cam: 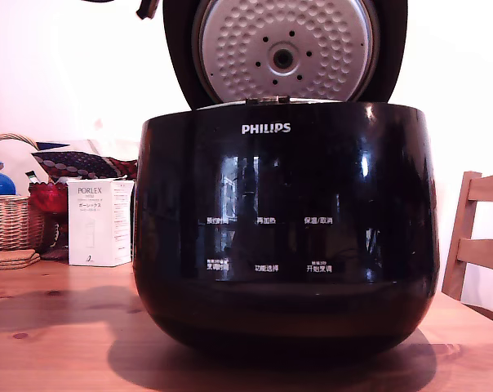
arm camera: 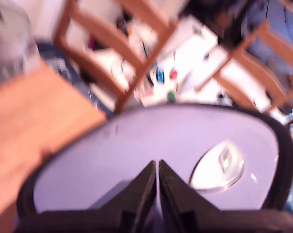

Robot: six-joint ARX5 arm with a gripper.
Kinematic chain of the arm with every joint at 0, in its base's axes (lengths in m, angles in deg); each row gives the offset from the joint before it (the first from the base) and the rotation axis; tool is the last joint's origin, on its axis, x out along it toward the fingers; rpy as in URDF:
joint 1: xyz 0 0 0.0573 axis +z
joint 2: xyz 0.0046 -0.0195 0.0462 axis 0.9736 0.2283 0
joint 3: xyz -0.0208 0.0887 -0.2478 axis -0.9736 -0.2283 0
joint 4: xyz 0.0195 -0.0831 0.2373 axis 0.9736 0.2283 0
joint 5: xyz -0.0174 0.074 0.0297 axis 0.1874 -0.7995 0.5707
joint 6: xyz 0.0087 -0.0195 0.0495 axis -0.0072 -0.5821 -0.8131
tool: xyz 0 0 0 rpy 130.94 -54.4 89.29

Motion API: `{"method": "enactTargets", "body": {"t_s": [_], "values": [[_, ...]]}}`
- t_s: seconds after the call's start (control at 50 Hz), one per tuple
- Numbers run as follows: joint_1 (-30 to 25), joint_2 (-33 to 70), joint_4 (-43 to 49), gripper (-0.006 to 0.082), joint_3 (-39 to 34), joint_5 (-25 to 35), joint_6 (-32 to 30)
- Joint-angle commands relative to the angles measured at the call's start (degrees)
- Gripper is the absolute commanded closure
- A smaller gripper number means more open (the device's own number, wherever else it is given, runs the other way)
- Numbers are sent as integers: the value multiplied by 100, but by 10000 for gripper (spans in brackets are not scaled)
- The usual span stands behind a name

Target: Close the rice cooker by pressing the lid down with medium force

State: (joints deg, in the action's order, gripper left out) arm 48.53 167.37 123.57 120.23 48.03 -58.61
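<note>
On the exterior view's left we see a wicker basket (cam: pixel 10 220) and a white box (cam: pixel 99 222) standing well apart from the work, behind and to the side on the wooden table (cam: pixel 59 327). In the middle the rice cooker (cam: pixel 286 237) sits squarely facing the camera, its body filling most of the view. Its lid (cam: pixel 283 49) stands raised behind the rim, dimpled metal underside turned toward us, so the pot is open and the closing is not yet done. On the exterior view's right a wooden chair (cam: pixel 479 237) stands beside the table.

In the wrist view our gripper (arm camera: pixel 157 167) has its jaws brought together, tips touching or nearly so, holding nothing. We judge they are closed to make one blunt point for pushing. They lie right at the lid's pale outer top, near its shiny oval handle (arm camera: pixel 219 165); actual contact we cannot tell through the blur
</note>
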Motion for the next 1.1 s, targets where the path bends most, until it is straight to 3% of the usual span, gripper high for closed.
{"method": "enactTargets", "body": {"t_s": [0.0,0.58,1.08], "values": [[-74,83,105,789,52,-7,-151],[-732,289,979,789,50,-955,-383],[-1016,636,581,789,50,-1720,-516]]}}
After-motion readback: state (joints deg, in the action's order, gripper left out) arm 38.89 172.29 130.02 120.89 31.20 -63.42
